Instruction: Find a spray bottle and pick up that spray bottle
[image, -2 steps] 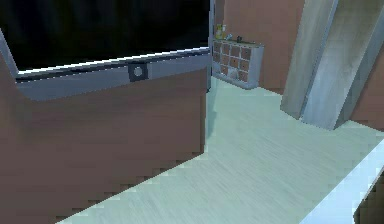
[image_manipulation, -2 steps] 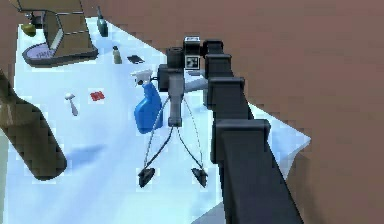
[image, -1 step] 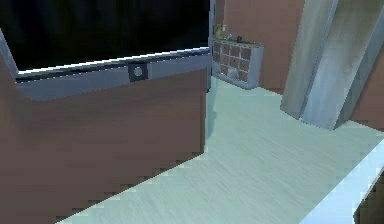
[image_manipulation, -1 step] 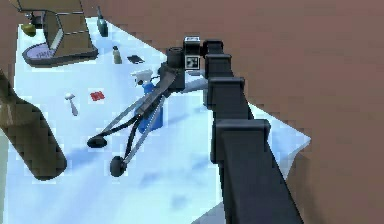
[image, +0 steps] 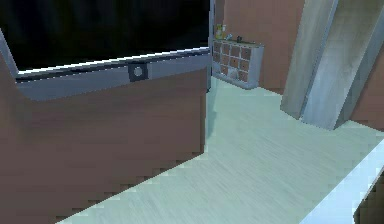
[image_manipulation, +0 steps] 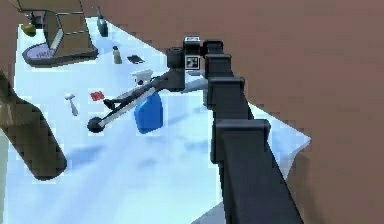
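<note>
White tabletop (image_manipulation: 120, 170) is seen in the arm side view against a brown wall. A blue spray bottle (image_manipulation: 150, 117) is stood on it near the middle, and the gripper (image_manipulation: 100, 122) is seen right by it. Whether anything is held cannot be told. A dark cylinder (image_manipulation: 30, 140) is set at the left. A large dark screen (image: 100, 35) is shown ahead.

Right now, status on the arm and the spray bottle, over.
Jaws out over white counter, hold unclear. Blue spray bottle standing right at them. Small white bottle, red item close by.
</note>
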